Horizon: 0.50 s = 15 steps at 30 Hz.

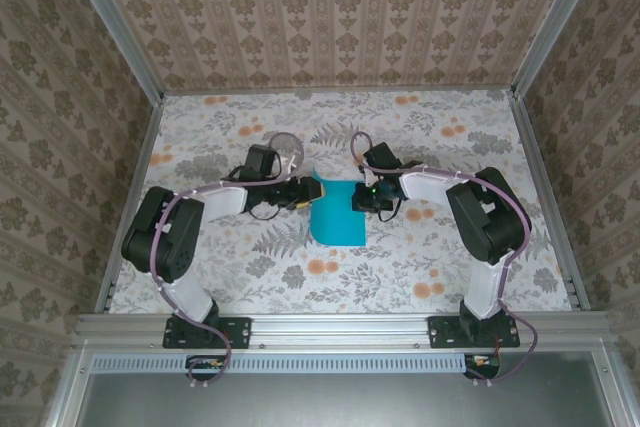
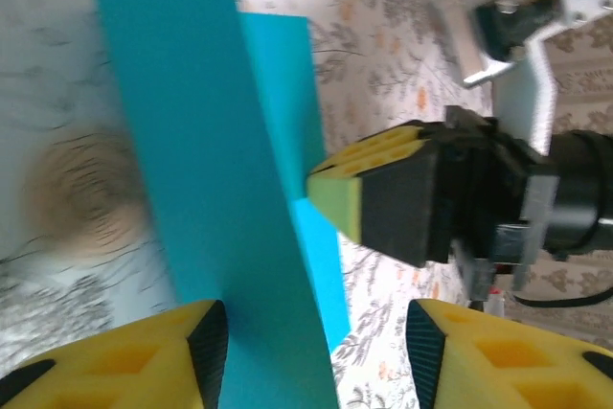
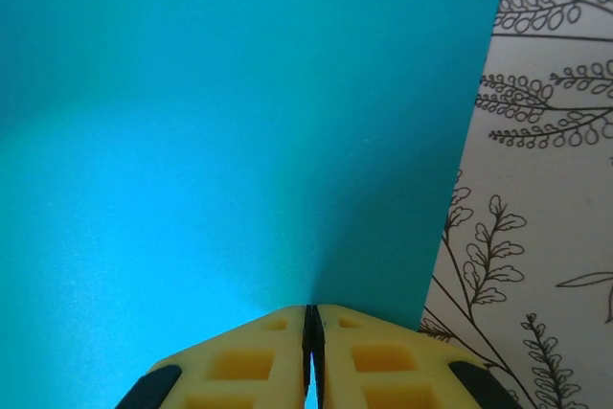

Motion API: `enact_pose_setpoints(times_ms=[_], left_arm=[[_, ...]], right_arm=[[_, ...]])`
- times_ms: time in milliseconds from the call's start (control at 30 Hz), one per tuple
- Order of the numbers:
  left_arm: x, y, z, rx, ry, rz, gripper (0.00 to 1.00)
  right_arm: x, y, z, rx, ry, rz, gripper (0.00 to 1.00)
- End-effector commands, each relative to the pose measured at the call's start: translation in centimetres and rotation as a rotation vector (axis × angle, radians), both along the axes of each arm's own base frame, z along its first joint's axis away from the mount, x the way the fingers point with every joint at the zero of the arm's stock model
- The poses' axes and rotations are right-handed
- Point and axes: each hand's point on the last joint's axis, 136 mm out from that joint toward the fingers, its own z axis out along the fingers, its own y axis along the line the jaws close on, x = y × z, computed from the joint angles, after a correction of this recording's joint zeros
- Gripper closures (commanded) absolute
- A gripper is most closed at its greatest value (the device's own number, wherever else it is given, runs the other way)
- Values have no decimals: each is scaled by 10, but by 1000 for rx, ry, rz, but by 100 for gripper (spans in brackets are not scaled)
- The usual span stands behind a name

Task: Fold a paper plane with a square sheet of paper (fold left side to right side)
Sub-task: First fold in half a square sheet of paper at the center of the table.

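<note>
Blue paper is what I see first, right in the middle of the flowery tabletop (image 1: 430,137). It is the square sheet of paper (image 1: 336,219), and from above it lies between the two robot arms.

The left hand (image 1: 303,194) is at the sheet's 10 o'clock corner. The right hand (image 1: 360,200) is at about 2 o'clock on the sheet's other side. Both arms bend in from the sides, so the two hands face each other across the paper.

In the right wrist view, the right hand (image 3: 308,318) has its two yellow fingers (image 3: 239,361) pressed tight together. Only a thin dark line is left between them. The blue sheet (image 3: 239,122) lies under the fingertips, so this hand is pressing down on the paper. Toward 3 o'clock in this view, the sheet ends and you can see the leafy tabletop (image 3: 546,189).

In the left wrist view, the left hand (image 2: 311,332) is spread wide, with a big gap between its yellow fingers (image 2: 124,361). A long strip of the blue sheet (image 2: 192,141) runs through that gap from 12 o'clock down to 6 o'clock. It passes right by the finger at 7 o'clock. I cannot tell if it touches that finger. The strip looks lifted up, closer to the camera than the rest of the sheet. Across the paper, at 3 o'clock, the right hand (image 2: 335,193) sits with its yellow tip on the sheet's edge.
</note>
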Motion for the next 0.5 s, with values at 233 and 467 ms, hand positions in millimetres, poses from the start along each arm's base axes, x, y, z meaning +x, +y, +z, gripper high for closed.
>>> enact_pose_setpoints(times_ms=[233, 467], left_arm=[[2, -41, 4, -51, 0, -78, 41], [1, -43, -4, -31, 10, -80, 56]], right_arm=[[0, -4, 19, 15, -47, -31, 83], [5, -5, 59, 122, -123, -66, 70]])
